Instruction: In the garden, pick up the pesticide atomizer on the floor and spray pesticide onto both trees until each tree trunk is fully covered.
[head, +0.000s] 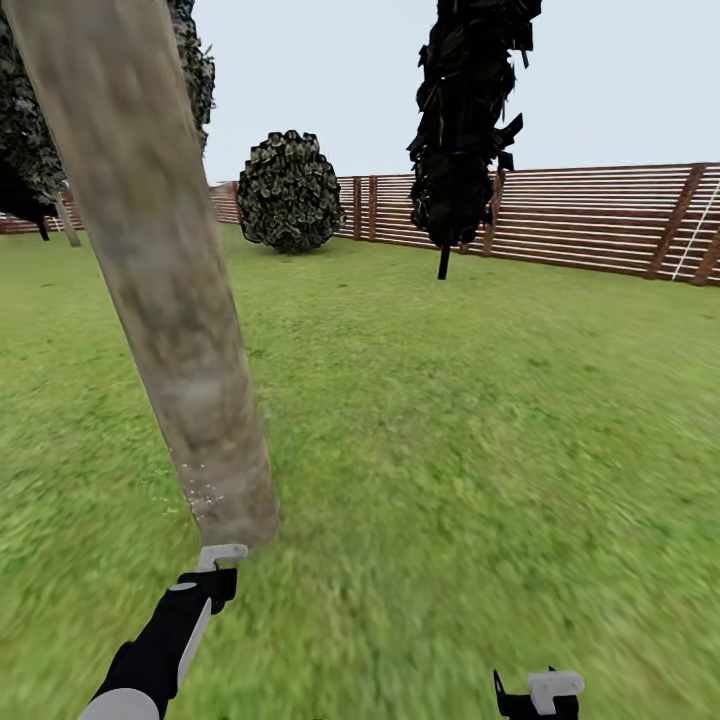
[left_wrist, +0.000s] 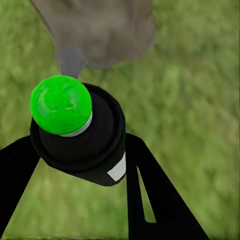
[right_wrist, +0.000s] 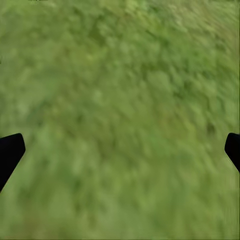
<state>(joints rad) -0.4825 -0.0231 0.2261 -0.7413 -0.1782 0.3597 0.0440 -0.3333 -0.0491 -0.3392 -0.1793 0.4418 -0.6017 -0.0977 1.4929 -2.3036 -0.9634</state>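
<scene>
I hold the black pesticide atomizer with the round green cap (left_wrist: 75, 132) in the left tool (left_wrist: 80, 165), both fingers closed against its body. Its nozzle faces the base of the thick mottled grey-beige tree trunk (head: 160, 290), just ahead on the near left, so spray lands on the bark. A haze of fine white-yellow pesticide specks (head: 200, 490) shows low on that trunk. The right tool (right_wrist: 120, 150) hangs wide open and empty over the green lawn (head: 480, 420), clear of the work. I judge most of the trunk uncovered.
</scene>
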